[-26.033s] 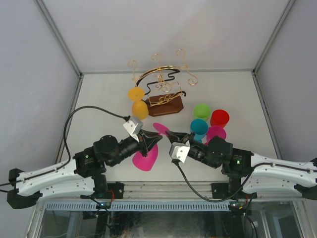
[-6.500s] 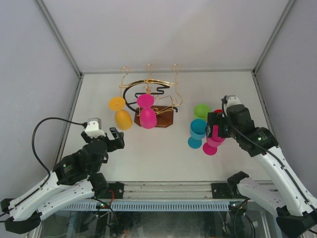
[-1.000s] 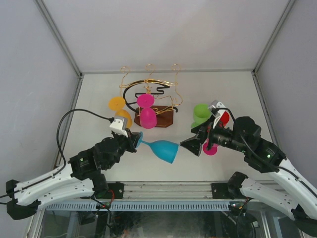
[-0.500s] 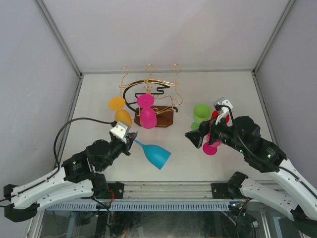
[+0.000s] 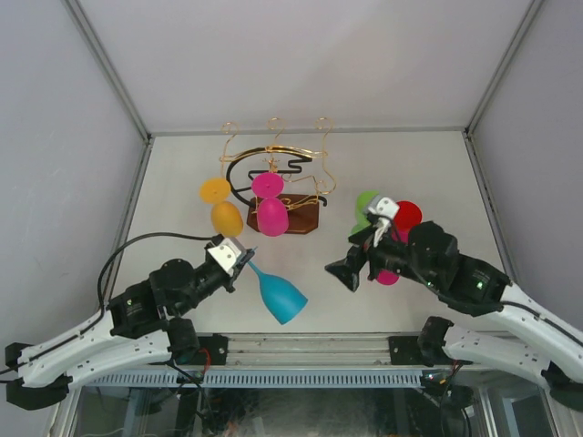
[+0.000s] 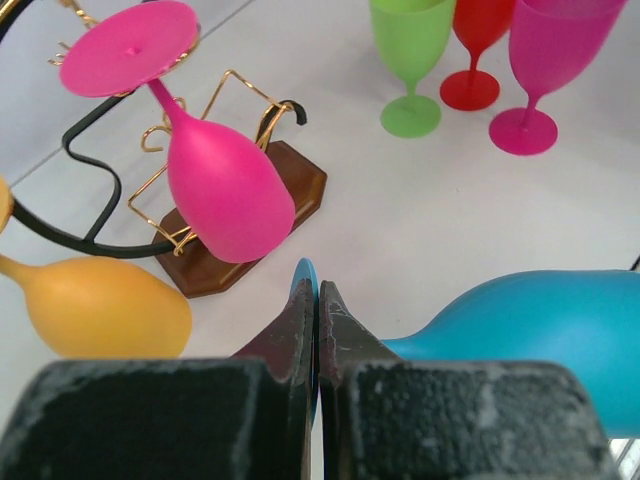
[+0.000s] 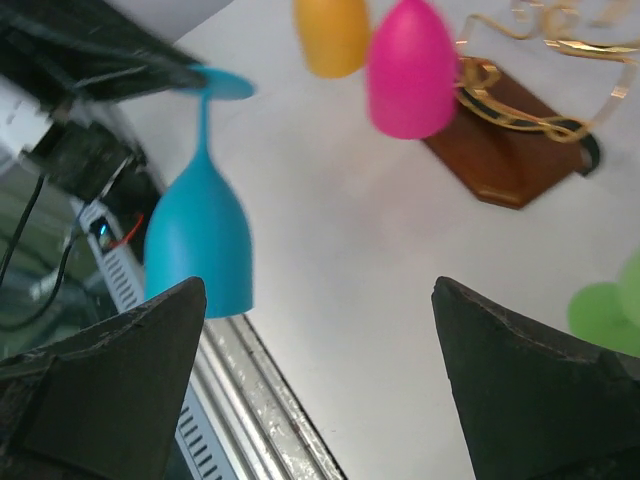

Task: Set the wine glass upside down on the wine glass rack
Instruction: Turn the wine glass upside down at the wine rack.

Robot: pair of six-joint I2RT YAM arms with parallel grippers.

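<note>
My left gripper [image 5: 240, 258] is shut on the thin foot of a blue wine glass [image 5: 279, 297]. The glass is off the table, its bowl pointing toward the near edge. In the left wrist view the left gripper [image 6: 317, 291] pinches the foot edge-on, and the blue wine glass's bowl [image 6: 540, 330] lies to the right. My right gripper [image 5: 344, 270] stands open to the right of the bowl, holding nothing. The right gripper [image 7: 315, 290] sees the blue wine glass [image 7: 198, 240] on its left. The wine glass rack [image 5: 303, 213] stands at the back, with a pink glass [image 5: 271, 217] and a yellow glass [image 5: 226, 218] hanging from it upside down.
A green glass [image 5: 368, 201], a red glass [image 5: 407, 215] and a magenta glass [image 5: 387, 275] stand upright at the right, partly behind my right arm. The table's metal front rail [image 7: 250, 400] lies just below the blue glass's bowl.
The blue glass has swung from lying level between the grippers to bowl toward the near edge. My left gripper drew back slightly with it. My right gripper pulled away, then came back leftward.
</note>
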